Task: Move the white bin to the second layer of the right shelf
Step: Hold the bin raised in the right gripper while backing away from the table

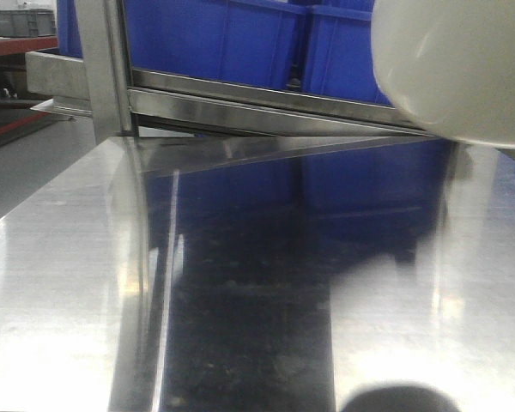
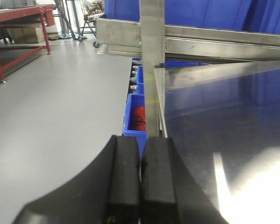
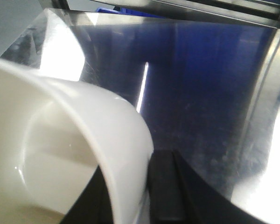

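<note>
The right gripper [image 3: 126, 200] pinches the white bin [image 3: 60, 154] by its wall, apparently holding it off the steel tabletop [image 3: 200, 93] for carrying. At twelve o'clock, blue crates [image 1: 232, 39] behind the shelf rail [image 1: 266, 107] probably limit room there. The left gripper [image 2: 140, 186], at nine o'clock, is pressed together and empty.

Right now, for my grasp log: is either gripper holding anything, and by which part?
The right gripper clamps the cream-white smooth plastic bin by its rim; the left gripper is shut, empty.
</note>
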Controlling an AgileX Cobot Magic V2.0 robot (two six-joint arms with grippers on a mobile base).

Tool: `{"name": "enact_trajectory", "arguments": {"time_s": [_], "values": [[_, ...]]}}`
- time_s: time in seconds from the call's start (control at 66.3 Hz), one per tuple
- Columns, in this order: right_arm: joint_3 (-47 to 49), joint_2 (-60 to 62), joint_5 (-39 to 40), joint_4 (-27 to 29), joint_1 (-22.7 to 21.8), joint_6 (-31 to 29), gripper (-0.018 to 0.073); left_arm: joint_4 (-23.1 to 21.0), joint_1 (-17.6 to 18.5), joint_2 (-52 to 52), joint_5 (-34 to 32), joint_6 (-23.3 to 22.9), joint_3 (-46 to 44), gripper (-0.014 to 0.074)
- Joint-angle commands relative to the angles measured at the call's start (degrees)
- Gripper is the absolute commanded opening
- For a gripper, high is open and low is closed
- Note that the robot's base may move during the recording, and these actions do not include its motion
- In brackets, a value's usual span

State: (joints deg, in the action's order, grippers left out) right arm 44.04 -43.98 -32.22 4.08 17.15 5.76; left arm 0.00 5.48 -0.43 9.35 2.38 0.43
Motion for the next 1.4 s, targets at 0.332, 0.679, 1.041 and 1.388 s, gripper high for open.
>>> {"name": "enact_trajectory", "arguments": {"time_s": [0.332,0.679,1.041,1.388], "values": [[1.86,0.66,5.81,-0.09,-0.01,-0.27,0.0052,0.00,0.32,-0.18,-4.93,-0.18,2.11,0.0085],[1.86,0.66,5.81,-0.09,-0.01,-0.27,0.0052,0.00,0.32,-0.18,-4.93,-0.18,2.11,0.0085],[1.86,0.66,5.76,-0.09,-0.01,-0.27,0.0052,0.00,0.32,-0.18,-4.93,-0.18,2.11,0.0085],[1.86,0.58,5.83,-0.09,-0.01,-0.27,0.0052,0.00,0.32,-0.18,-4.93,-0.18,2.11,0.0085]]}}
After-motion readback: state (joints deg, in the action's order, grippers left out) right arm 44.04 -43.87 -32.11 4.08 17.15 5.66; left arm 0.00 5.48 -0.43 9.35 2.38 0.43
